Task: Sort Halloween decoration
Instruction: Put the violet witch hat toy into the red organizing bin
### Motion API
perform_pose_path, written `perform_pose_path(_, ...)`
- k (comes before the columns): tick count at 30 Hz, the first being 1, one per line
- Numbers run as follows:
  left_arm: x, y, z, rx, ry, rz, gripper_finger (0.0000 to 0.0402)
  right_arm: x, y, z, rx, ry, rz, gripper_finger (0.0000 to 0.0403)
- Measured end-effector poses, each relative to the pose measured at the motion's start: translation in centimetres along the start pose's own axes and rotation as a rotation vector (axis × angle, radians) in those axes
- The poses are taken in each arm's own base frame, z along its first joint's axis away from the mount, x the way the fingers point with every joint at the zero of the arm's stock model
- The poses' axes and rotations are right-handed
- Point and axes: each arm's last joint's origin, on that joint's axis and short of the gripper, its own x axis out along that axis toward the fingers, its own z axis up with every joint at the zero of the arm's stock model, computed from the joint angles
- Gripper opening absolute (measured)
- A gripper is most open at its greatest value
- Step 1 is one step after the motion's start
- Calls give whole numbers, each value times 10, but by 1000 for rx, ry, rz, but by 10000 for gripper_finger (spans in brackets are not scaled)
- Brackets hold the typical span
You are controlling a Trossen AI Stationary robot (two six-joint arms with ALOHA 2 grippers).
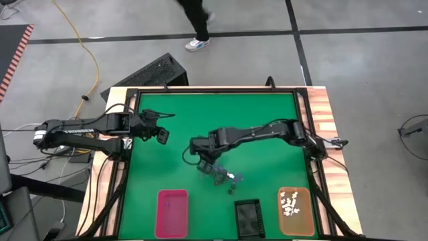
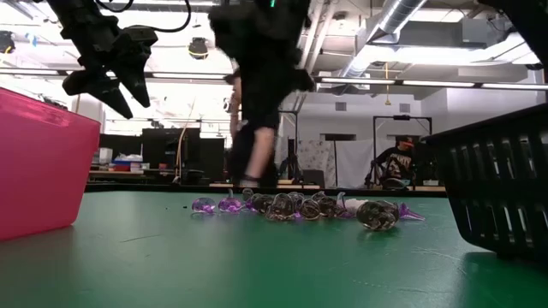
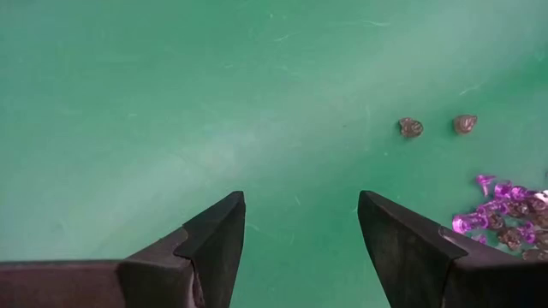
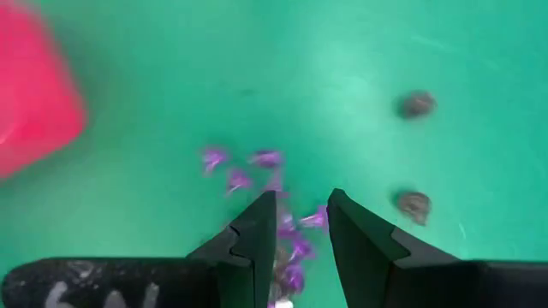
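Halloween trinkets (image 2: 308, 207): tiny purple and dark pieces heaped on green mat (image 1: 214, 114), between pink tray (image 1: 171, 213) and black tray (image 1: 247, 218). Right gripper (image 4: 300, 224) part-spread above heap; left gripper (image 3: 300, 224) spread, aside.

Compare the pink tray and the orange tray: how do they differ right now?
The pink tray looks empty, while the orange tray holds a cluster of small white trinkets. The pink tray sits nearer the left arm's side, the orange tray nearer the right arm's side, with the black tray between them. Both are rectangular and lie along the same table edge.
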Motion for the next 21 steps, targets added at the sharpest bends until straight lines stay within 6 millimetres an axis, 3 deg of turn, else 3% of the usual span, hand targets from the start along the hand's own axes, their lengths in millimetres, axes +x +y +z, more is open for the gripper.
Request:
perform_pose_path(5, 0, 0, 0, -4, 1, 2, 219, 17, 11, 8, 17, -77, 54, 138)
perform_pose_path(11, 0, 0, 0, -8, 1, 5, 219, 45, 19, -4, -10, 11, 19, 138)
perform_pose_path(21, 0, 1, 0, -33, 0, 8, 219, 68, 22, -7, 61, 66, 42, 139)
